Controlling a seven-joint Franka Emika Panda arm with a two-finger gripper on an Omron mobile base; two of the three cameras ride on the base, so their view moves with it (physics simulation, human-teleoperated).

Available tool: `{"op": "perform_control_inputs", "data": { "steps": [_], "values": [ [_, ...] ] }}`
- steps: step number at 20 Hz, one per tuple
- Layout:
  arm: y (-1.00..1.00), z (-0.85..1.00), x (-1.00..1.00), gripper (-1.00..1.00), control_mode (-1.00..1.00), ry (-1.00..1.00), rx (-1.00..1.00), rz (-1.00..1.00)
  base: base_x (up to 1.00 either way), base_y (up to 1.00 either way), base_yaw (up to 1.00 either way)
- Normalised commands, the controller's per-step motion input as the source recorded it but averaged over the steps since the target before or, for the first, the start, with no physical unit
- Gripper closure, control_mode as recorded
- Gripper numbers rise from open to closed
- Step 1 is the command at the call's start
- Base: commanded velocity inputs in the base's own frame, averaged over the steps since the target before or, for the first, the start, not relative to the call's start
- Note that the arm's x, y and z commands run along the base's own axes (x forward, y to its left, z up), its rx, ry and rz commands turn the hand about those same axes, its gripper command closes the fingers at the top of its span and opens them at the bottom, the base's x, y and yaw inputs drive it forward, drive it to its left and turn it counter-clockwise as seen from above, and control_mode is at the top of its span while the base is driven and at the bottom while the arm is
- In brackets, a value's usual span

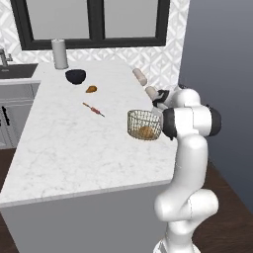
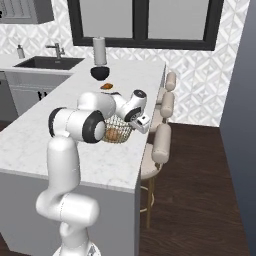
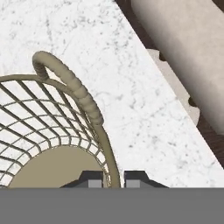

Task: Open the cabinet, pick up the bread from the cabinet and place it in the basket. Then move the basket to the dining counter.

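The round tan wire basket [image 1: 140, 121] [image 2: 120, 132] [image 3: 48, 127] is at the right edge of the dining counter [image 1: 74, 148] [image 2: 117, 162] [image 3: 131, 100]. Whether it rests on the marble or hangs just above it, I cannot tell. The golden-brown bread [image 1: 146, 132] [image 2: 113, 134] lies inside on the pale base. My gripper [image 1: 159, 113] [image 2: 132, 125] [image 3: 113, 180] is shut on the basket's rim, just beside a loop handle [image 3: 70, 83]. In the hand view the wire rim passes between the two fingertips. The cabinet is at the left.
Farther along the counter lie a thin skewer [image 1: 94, 109], an orange-brown morsel [image 1: 91, 89] [image 2: 106, 86], a black bowl [image 1: 75, 76] [image 2: 100, 73] and a paper towel roll [image 1: 60, 53] [image 2: 99, 50]. Padded stools [image 2: 162, 140] [image 3: 188, 48] line the counter's right side. A sink [image 2: 47, 62] is at the back left.
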Motion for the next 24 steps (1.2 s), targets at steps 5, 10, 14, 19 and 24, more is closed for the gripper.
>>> {"op": "perform_control_inputs", "data": {
  "steps": [5, 10, 14, 19, 24],
  "values": [
    [0.00, -0.05, 0.06, 1.00, -1.00, 0.00, 0.00, 0.00, 0.00, 0.00, 0.00],
    [0.01, 0.00, -0.07, -1.00, -1.00, 0.00, 0.00, 0.00, 0.00, 0.00, 0.00],
    [0.01, 0.07, -0.15, -1.00, -1.00, -0.01, 0.00, 0.00, 0.00, 0.00, 0.00],
    [0.02, 0.61, -0.28, -1.00, -1.00, -0.01, 0.00, 0.02, 0.00, 0.00, 0.00],
    [0.09, 0.75, -0.77, -1.00, -1.00, 0.00, -0.01, 0.09, 0.00, 0.00, 0.00]
  ]
}}
